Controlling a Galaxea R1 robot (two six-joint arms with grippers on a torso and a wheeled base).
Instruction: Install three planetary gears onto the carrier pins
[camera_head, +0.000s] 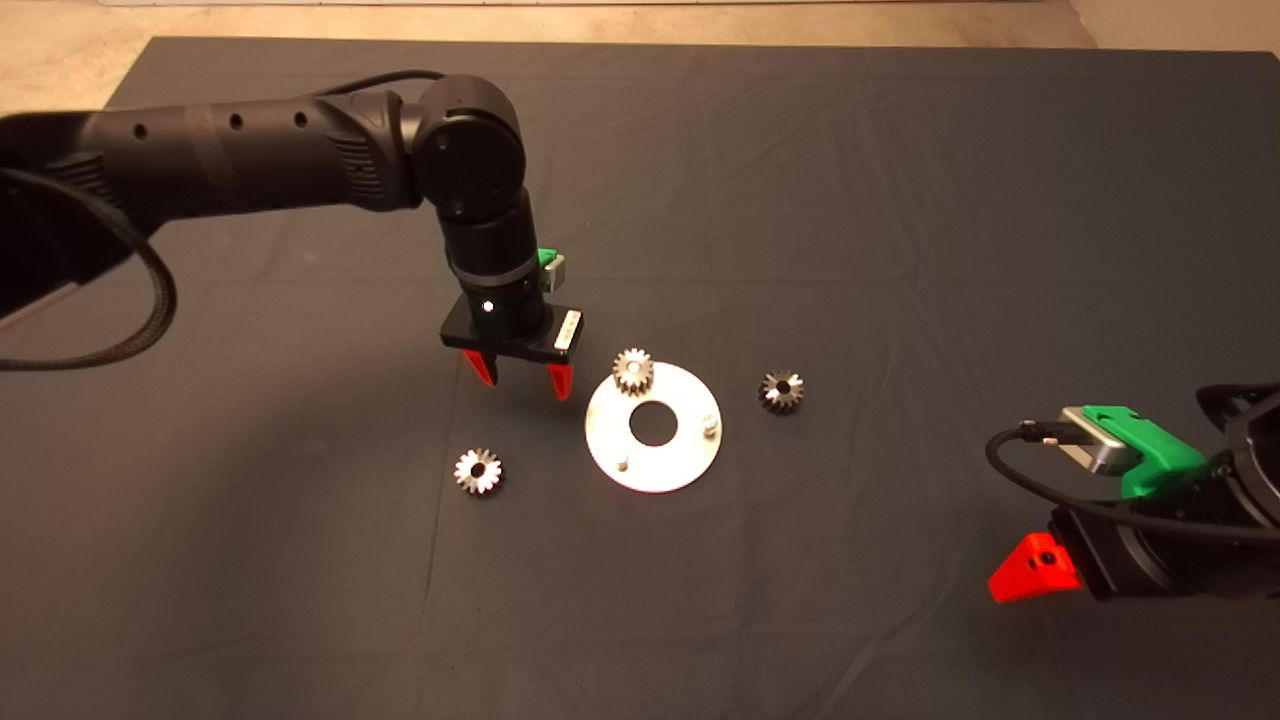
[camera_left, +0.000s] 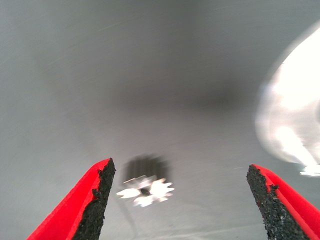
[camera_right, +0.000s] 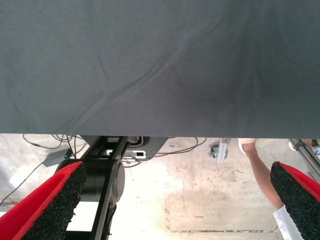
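Observation:
A flat silver disc (camera_head: 655, 455) with a large centre hole lies mid-mat. One planetary gear (camera_head: 632, 371) sits on a pin at its far edge. Two bare carrier pins (camera_head: 710, 424) (camera_head: 622, 463) stand up from the disc. A second gear (camera_head: 478, 470) lies on the mat to the disc's left, and a third gear (camera_head: 781, 390) lies to its right. My left gripper (camera_head: 520, 377) hangs open just left of the disc, above and beyond the left gear (camera_left: 145, 189), holding nothing. My right gripper (camera_head: 1035, 570) is parked at the lower right, open and empty.
The dark mat (camera_head: 900, 200) has loose folds. The disc's bright edge (camera_left: 292, 115) shows in the left wrist view. Past the mat's edge, the right wrist view shows the floor, a black robot base (camera_right: 107, 175), cables and a person's leg (camera_right: 262, 172).

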